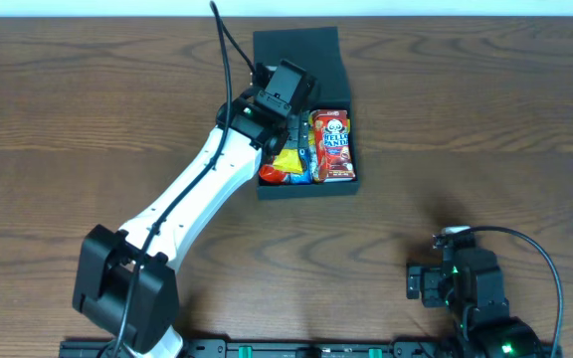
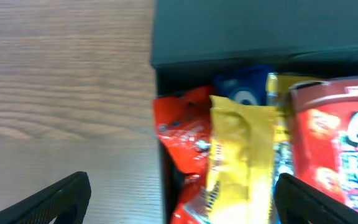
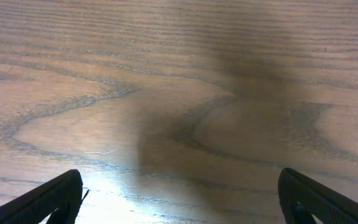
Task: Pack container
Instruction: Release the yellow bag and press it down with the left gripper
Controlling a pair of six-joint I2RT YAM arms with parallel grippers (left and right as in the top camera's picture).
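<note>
Overhead view: container (image 1: 306, 189) at far-centre of table (image 1: 68, 119), lid flap folded back, w/ red snack box (image 1: 332, 144) and yellow packet (image 1: 288, 161) inside. Left gripper (image 2: 182, 193) hangs over container's left side, jaws wide apart, holding nothing. Right gripper (image 3: 179, 186), near front-right, is likewise spread above the wood.

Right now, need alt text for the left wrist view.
The left tool hangs open over the dark teal container, which is packed with snacks: a red packet, a yellow packet beside it, a blue packet nearer the lid, and a panda snack pack at right. Wooden table fills the left.
</note>
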